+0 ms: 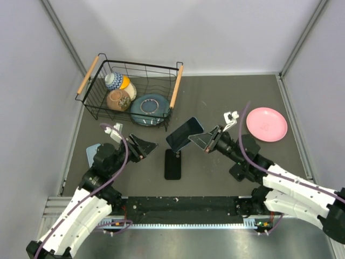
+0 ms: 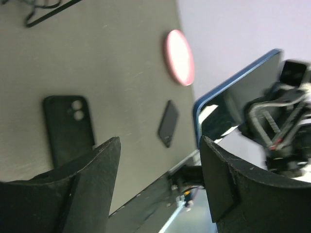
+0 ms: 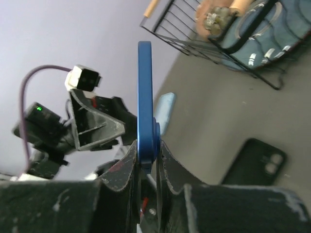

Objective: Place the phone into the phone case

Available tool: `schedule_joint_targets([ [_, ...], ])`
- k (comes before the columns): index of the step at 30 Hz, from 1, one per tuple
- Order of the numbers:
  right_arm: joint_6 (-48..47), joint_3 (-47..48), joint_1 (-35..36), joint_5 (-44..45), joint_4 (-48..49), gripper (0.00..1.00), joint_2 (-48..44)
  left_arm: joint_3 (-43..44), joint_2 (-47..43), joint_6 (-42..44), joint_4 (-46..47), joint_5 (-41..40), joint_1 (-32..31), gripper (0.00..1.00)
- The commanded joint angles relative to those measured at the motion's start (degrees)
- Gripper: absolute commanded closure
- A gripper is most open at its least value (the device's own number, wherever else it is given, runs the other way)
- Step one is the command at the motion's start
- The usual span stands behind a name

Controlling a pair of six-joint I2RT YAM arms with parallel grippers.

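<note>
Your right arm (image 1: 280, 181) holds the phone (image 1: 185, 135); its jaws are clamped across the phone's two faces at about the middle of one long edge; in the right wrist view the phone (image 3: 145, 97) stands edge-on, rising straight out of them. The phone is off the surface (image 1: 215, 102), tilted, hanging just beyond the far end of the phone case (image 1: 172, 164); the phone is well above the case. The case lies flat between the two arms, its long axis running near to far, with the camera cutout at the far end; I cannot tell whether its hollow faces up.

The phone's long axis runs on a diagonal, near-left to far-right, so it is turned off the case's line; that, as I judge it, is the relation your next move turns on. You would need to swing the phone round until the two axes agree, level it, then bring it toward the bases and down over the case. From the clamped jaws the case lies down and to the left.

Your left arm (image 1: 102, 167) has its jaws apart and holding nothing; they point at the case from its left side, near it but clear of it. That arm is free and well placed to pin the case; a light case may skid when the phone presses in.
</note>
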Motion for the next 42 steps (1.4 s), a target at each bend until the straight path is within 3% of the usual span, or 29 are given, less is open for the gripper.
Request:
schedule_joint_targets([
  [1, -9.3, 9.0, -6.9, -9.6, -26.4, 1.0, -4.2, 4.1, 4.3, 11.0, -12.4, -2.3, 0.0, 0.31],
  [5, -13.9, 15.7, -13.4, -24.0, -39.4, 1.0, -0.1, 3.1, 11.1, 13.9, -13.3, -1.3, 0.0, 0.34],
  [7, -16.6, 19.7, -14.9, -26.0, -45.4, 1.0, 2.5, 2.0, 13.2, 14.0, -12.0, -1.7, 0.0, 0.35],
  [13, -15.6, 24.7, -15.0, -38.0, -46.7, 0.98, 13.7, -2.2, 20.4, 14.7, -3.2, 0.7, -0.1, 0.38],
  [22, -14.5, 26.1, -15.0, -46.7, -43.9, 0.95, 25.5, -4.1, 29.6, 16.2, 4.0, 1.3, -0.3, 0.42],
  [42, -15.8, 32.8, -14.9, -48.2, -43.1, 0.94, 46.9, -5.0, 42.4, 15.6, 18.1, 6.2, -3.6, 0.49],
])
